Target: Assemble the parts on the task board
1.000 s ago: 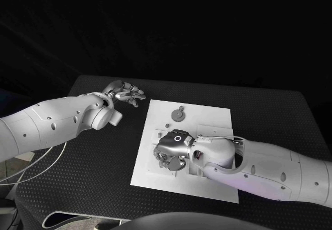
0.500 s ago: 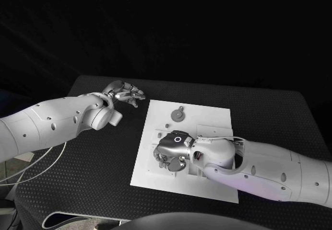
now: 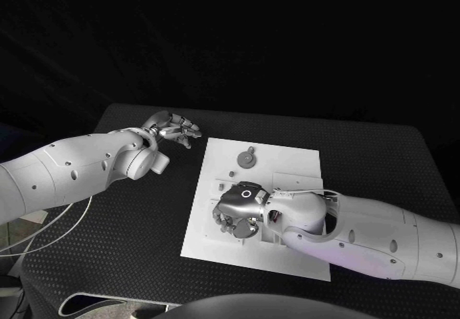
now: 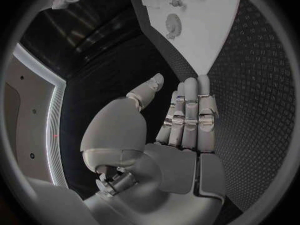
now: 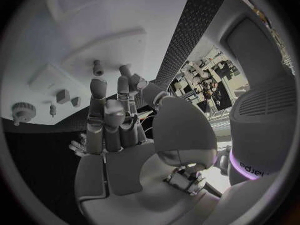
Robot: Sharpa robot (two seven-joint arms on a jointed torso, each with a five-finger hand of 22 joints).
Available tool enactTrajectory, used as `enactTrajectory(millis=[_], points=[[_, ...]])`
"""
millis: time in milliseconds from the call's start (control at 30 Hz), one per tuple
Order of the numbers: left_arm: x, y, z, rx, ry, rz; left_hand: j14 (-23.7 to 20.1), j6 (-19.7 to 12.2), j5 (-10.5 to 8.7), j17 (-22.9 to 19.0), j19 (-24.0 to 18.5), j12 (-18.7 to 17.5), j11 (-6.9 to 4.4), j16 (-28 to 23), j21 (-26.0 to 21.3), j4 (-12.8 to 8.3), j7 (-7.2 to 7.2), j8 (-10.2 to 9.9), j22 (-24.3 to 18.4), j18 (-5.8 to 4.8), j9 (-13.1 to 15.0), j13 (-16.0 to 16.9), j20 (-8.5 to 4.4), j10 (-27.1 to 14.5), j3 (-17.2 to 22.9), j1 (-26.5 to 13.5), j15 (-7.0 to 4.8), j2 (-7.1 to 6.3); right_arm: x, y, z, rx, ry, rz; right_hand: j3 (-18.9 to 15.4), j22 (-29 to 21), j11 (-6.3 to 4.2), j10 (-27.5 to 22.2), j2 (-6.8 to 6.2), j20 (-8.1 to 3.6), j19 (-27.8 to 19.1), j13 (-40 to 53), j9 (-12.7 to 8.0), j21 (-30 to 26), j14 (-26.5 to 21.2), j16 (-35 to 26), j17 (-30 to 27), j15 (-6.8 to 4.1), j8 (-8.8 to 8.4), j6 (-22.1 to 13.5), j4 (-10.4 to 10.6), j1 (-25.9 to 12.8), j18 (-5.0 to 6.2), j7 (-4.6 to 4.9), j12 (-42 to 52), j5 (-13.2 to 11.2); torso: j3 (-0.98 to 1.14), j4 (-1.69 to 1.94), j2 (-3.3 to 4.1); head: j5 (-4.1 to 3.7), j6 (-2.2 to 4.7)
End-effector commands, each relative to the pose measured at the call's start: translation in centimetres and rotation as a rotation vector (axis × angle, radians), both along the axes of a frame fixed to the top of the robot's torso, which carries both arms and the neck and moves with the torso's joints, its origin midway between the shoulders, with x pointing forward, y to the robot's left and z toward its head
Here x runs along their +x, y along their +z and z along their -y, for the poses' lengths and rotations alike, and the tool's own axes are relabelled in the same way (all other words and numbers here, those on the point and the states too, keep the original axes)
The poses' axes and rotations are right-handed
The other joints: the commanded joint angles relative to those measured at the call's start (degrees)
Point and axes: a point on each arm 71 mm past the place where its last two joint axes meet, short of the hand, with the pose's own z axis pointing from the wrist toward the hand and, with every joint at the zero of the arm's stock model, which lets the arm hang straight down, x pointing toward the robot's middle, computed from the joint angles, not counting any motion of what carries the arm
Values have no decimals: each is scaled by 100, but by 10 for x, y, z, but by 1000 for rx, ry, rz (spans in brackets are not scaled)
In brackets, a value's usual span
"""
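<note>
Barely shifted since earlier: right hand (image 3: 240,209) low over the board (image 3: 288,163), fingers curled, grasp unclear; left hand (image 3: 173,127) parked aside, fingers together, holding nothing.

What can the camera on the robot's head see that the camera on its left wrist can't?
Only the head view shows the right hand above the near part of the task board, along with both white arms and the board's whole outline. Only the left wrist view shows the inside of the left hand: its palm and straight fingers, holding nothing, over the black table. Both views show the round grey part on the board's far end and the left hand beside the board.
</note>
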Motion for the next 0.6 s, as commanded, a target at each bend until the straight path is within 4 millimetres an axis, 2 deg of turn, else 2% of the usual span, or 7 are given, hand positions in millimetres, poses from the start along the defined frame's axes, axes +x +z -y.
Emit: enactTrajectory(millis=[33, 600], points=[[0, 1, 2, -4, -13, 3, 49, -39, -28, 7, 23, -22, -12, -33, 30, 21, -3, 31, -10, 114, -8, 6, -8, -44, -23, -13, 10, 34, -1, -6, 2, -39, 2, -15, -9, 144, -57, 94, 47, -26, -29, -1, 31, 27, -85, -11, -8, -100, 24, 54, 29, -17, 256, 5, -27, 12, -3, 1, -1, 2, -2], [0, 1, 2, -3, -12, 3, 49, -40, -28, 8, 23, -22, -12, -34, 30, 21, -3, 32, -11, 114, -8, 7, -8, -45, -23, -13, 10, 34, -1, -4, 1, -5, 5, -26, -13, 143, -58, 93, 49, -23, -37, 14, 36, 33, -87, -15, -11, -101, 24, 52, 32, -27, 256, 6, -31, 12, -1, 2, 0, 11, -9]])
